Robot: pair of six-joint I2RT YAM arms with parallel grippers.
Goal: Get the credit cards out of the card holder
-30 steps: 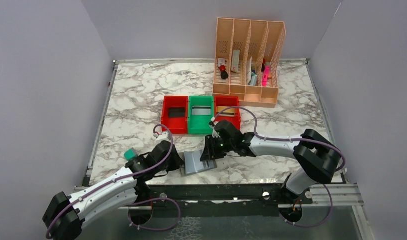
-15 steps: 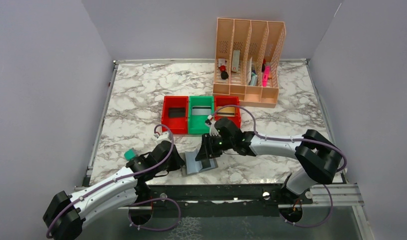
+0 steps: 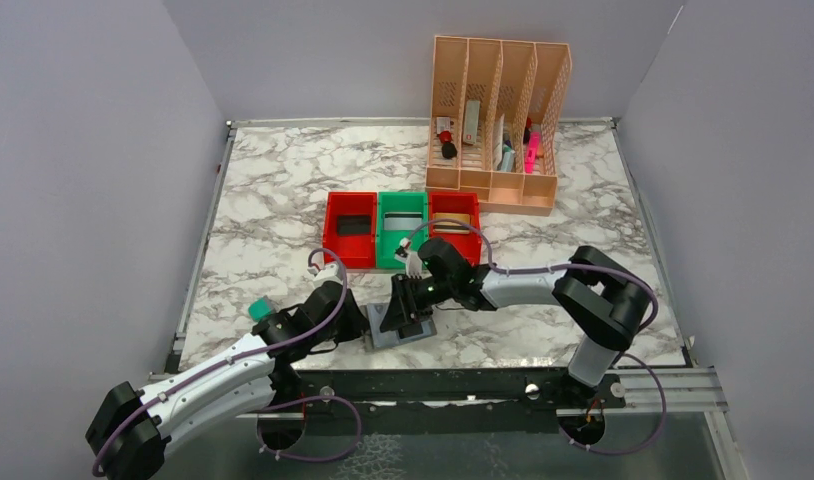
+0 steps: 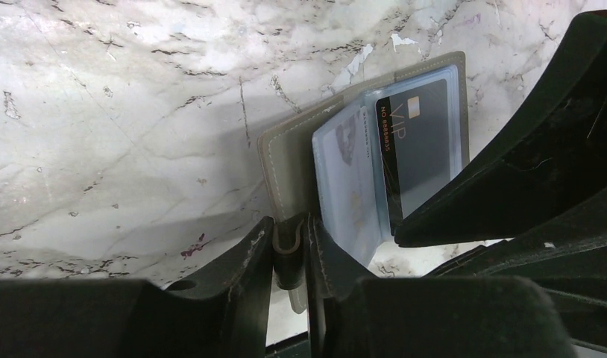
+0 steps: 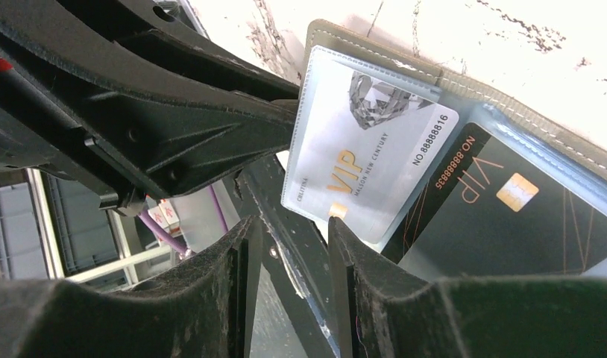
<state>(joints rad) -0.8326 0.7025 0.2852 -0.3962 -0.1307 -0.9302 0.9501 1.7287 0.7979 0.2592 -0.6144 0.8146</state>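
1. The card holder (image 4: 285,160) lies open on the marble table (image 3: 283,190) near its front edge, just in front of the green bin (image 3: 401,232).
2. The left gripper (image 3: 361,325) reaches in from the left, and its fingers (image 4: 248,261) are pressed together on the holder's near cover edge, pinching it.
3. The grey-tan cover lies flat against the marble, while a clear sleeve (image 4: 345,216) stands up from the fold.
4. A silver card (image 5: 368,156) sits inside that raised sleeve. It is printed with "VIP" and a number along one long side.
5. A black card (image 5: 509,224) with gold "VIP" lettering and a chip sits in the pocket behind it, flat against the panel.
6. The right gripper (image 5: 291,227) hangs over the holder from the right, pointing down at the raised sleeve.
7. Its fingers (image 5: 211,298) stand partly apart with a clear gap between them. The lower edge of the sleeve lies right at their tips, and whether either tip touches it cannot be told.
8. Two red bins (image 3: 350,229) flank the green one, and each of the three holds something flat and card-like.
9. A small teal block (image 3: 259,308) rests to the left of the left arm, and a peach slotted organiser (image 3: 498,130) stands at the back of the table.
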